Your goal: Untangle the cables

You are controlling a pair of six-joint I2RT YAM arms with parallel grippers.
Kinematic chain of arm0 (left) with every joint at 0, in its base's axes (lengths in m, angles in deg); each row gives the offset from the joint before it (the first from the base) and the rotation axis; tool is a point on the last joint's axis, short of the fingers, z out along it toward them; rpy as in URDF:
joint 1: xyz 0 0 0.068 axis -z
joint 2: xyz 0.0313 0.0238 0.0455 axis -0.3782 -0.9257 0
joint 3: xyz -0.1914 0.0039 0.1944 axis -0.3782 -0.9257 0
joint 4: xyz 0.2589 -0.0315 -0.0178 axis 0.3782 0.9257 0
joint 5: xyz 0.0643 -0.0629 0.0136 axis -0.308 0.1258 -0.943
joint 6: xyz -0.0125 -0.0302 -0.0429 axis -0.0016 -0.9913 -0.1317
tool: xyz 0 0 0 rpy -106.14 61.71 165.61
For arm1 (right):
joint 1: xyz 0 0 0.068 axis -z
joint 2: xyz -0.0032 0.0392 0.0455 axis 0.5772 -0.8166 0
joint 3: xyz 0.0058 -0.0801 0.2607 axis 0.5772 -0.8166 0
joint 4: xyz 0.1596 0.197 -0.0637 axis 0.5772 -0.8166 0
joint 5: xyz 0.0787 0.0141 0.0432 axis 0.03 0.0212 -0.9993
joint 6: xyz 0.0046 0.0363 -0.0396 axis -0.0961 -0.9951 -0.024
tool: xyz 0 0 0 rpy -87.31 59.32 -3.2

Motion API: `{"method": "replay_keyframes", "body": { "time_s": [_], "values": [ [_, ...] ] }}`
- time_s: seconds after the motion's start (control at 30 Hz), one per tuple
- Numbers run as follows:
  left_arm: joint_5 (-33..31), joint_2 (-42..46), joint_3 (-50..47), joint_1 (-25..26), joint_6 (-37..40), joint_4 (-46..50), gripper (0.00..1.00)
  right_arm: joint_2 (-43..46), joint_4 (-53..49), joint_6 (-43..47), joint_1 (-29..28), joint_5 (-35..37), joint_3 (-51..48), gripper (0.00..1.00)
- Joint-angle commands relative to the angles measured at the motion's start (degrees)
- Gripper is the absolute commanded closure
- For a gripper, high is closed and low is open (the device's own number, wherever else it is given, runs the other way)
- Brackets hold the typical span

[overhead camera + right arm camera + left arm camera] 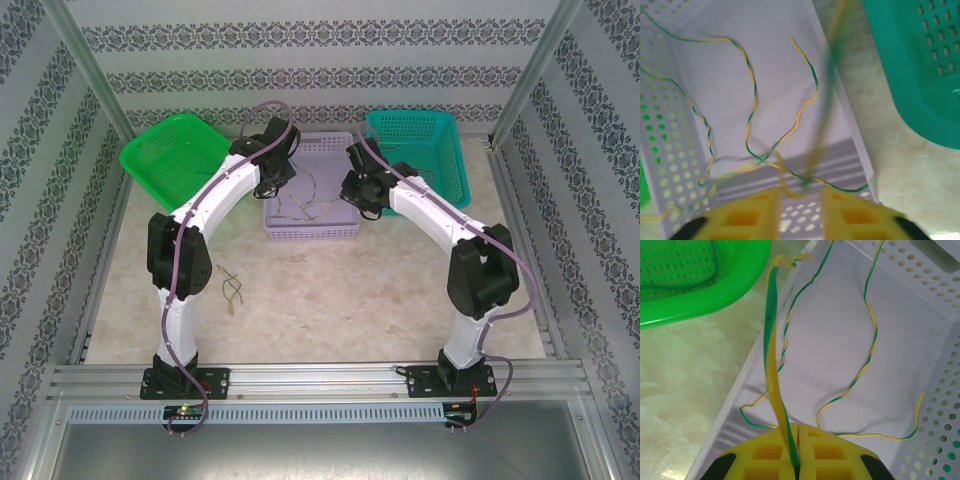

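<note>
L gripper: yellow jaws pinch a thin, wavy green-yellow cable. R gripper: jaws spread, over perforated lilac basket.

Cables: green and yellow, spiral-striped. Left basket: bright green. Centre basket: pale lilac, dotted with holes. Right basket: teal. Tabletop: beige, marbled. Walls: white, dark floral bands. Arms: white, black joints.
</note>
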Motion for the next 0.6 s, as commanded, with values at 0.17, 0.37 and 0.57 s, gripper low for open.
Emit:
{"method": "replay_keyframes", "body": {
  "time_s": [0.17, 0.37, 0.57],
  "values": [
    [7.28, 3.72, -3.74, 1.42, 7.4, -3.71, 1.0, -5.42, 0.5, 3.56, -0.42, 0.64, 7.97, 1.0],
    [17.91, 7.85, -12.22, 3.97, 20.51, -12.13, 1.0, -17.94, -8.47, 12.25, 1.01, -9.2, 22.71, 1.0],
    [18.81, 7.53, -16.48, 3.91, 22.87, -14.01, 1.0, -27.47, -17.53, 15.37, 1.21, -9.8, 32.52, 1.0]
  ]
}}
